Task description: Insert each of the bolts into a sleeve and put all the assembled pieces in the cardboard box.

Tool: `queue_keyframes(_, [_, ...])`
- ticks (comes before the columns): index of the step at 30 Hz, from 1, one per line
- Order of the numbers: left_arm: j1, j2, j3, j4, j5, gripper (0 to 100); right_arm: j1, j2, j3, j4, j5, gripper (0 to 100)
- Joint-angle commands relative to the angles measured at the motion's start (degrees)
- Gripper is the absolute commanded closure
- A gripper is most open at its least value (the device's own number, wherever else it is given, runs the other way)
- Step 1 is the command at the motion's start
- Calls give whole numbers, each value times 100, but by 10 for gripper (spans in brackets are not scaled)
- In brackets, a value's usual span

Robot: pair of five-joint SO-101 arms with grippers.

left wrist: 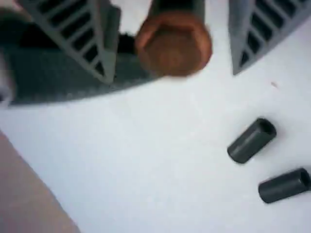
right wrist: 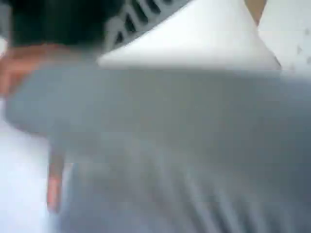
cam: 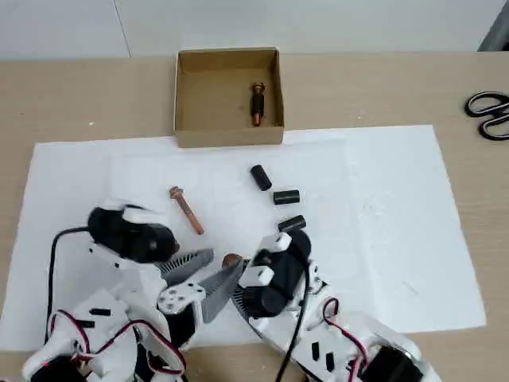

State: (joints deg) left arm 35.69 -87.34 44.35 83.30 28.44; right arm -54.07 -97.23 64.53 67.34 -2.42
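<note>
While the left gripper (left wrist: pixel 172 76) gapes wide around a copper bolt (left wrist: pixel 172 43) at twelve o'clock, I can't tell the right gripper's (cam: pixel 242 278) state.

It looks like a small robotics lab or hobby workspace. A pale wooden bench (cam: pixel 79 95) is covered by a white paper sheet (cam: pixel 398 239). Exposed red wiring (cam: pixel 328 305) runs behind the grey fingers (cam: pixel 191 267), and scissors (cam: pixel 487 114) lie well beyond them to the right.
</note>
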Motion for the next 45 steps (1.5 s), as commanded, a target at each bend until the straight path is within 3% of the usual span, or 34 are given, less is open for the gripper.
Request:
queue_keyframes(1, [-158, 607, -778, -211, -9, 844, 75, -57, 18, -127, 35, 995])
queue_keyframes(6, [-695, 1169, -1349, -492, -9, 865, 321, -66, 105, -136, 26, 995])
queue_keyframes(10, [-1547, 1371, -1490, -879, -44, 997, 892, -66, 105, -136, 18, 995])
queue_keyframes(23, [-3815, 1407, -1578, -870, -448, 994, 2598, 92, 237, -330, -62, 995])
queue_keyframes(31, [-4299, 1415, -1543, -633, -475, 994, 3152, 1991, -782, -998, -1099, 996])
queue_keyframes(38, [-4396, 1398, -1429, 35, -466, 994, 3398, 3793, -1758, -1727, -1108, 996])
queue_keyframes(45, [-4862, 1407, -1429, 88, -475, 994, 3512, 5727, -2954, -2378, -1108, 996])
